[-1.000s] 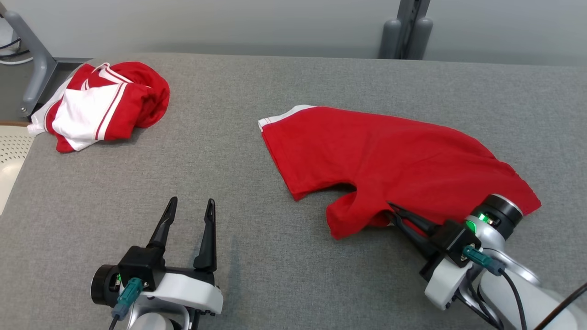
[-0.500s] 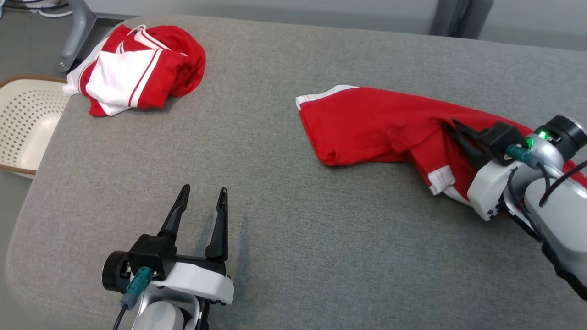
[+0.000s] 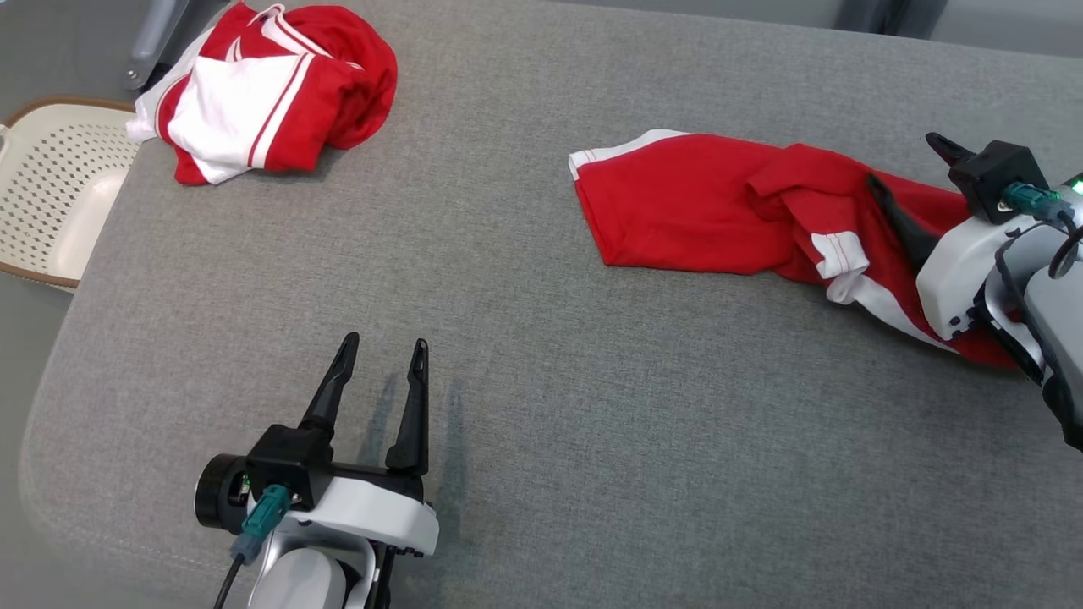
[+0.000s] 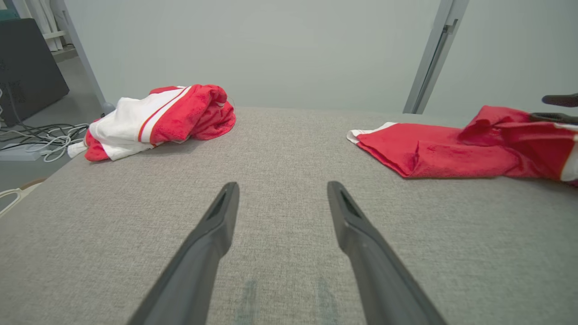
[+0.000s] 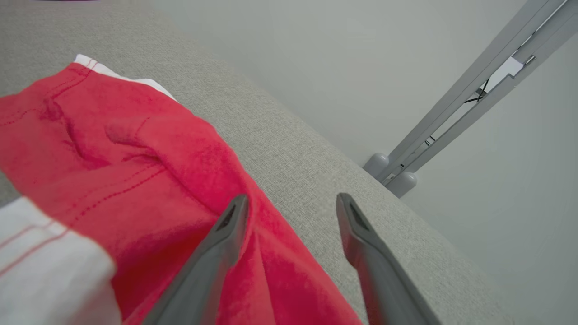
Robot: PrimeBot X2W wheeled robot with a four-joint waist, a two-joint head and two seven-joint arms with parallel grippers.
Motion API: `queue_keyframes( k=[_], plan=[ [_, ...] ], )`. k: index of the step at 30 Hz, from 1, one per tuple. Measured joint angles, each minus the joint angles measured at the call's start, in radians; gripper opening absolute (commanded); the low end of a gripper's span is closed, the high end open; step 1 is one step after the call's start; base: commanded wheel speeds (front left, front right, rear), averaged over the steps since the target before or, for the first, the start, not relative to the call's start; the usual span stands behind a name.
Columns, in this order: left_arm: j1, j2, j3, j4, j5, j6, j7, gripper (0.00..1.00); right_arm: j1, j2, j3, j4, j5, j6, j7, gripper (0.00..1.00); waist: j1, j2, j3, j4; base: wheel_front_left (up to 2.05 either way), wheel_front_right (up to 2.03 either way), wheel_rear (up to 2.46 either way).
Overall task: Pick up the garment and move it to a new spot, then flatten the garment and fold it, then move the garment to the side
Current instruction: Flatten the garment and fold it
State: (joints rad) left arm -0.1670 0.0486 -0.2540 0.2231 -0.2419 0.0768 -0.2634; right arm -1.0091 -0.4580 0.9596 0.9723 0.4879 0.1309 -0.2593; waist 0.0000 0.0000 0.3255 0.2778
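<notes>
The head view gave much of the grey fabric table (image 3: 541, 381) from above. The garment (image 3: 702, 203), red with white trim, lay on the right part of it, bunched and folded over itself toward the right end, with a white cuff turned up. The right gripper (image 3: 900, 157) was at that end with its fingers spread wide apart. One finger was over the red cloth and the other beyond the cloth's far edge, and nothing was pinched between them. I could not tell if the lower finger touched the cloth. The left gripper (image 3: 386, 340) hovered over bare table at the near left, also spread and empty. A second red and white garment (image 3: 262, 93) lay crumpled at the far left corner. A pale perforated basket (image 3: 46, 190) stood beside the table's left edge.

The left wrist view looked low along the table, so it showed the room: a pale grey wall, a slanted grey post (image 4: 431, 58), a dark cabinet (image 4: 27, 67) and loose cables (image 4: 40, 135) on the floor. The right wrist view showed the red stitching of the garment from close, and the table's edge behind it.
</notes>
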Motion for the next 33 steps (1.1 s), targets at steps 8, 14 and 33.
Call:
queue_keyframes(
  k=[8,14,33],
  plan=[
    [0.000,0.000,0.011,0.002,0.020,-0.005,0.000,1.00,0.006,-0.015,-0.070,-0.121,0.008,0.000,-0.002,1.00,0.0000,0.0000,-0.023,-0.056,0.00,0.00,0.00],
    [0.011,0.000,0.024,0.002,0.030,-0.009,0.000,1.00,0.127,-0.015,-0.173,-0.325,-0.049,0.000,-0.002,1.00,0.0000,0.0000,-0.066,-0.097,0.00,0.00,0.00],
    [0.024,0.000,0.035,0.004,0.041,-0.026,0.000,1.00,0.291,0.099,-0.182,-0.245,-0.376,0.000,-0.002,1.00,0.0000,0.0000,-0.105,-0.075,0.00,0.00,0.00]
  ],
)
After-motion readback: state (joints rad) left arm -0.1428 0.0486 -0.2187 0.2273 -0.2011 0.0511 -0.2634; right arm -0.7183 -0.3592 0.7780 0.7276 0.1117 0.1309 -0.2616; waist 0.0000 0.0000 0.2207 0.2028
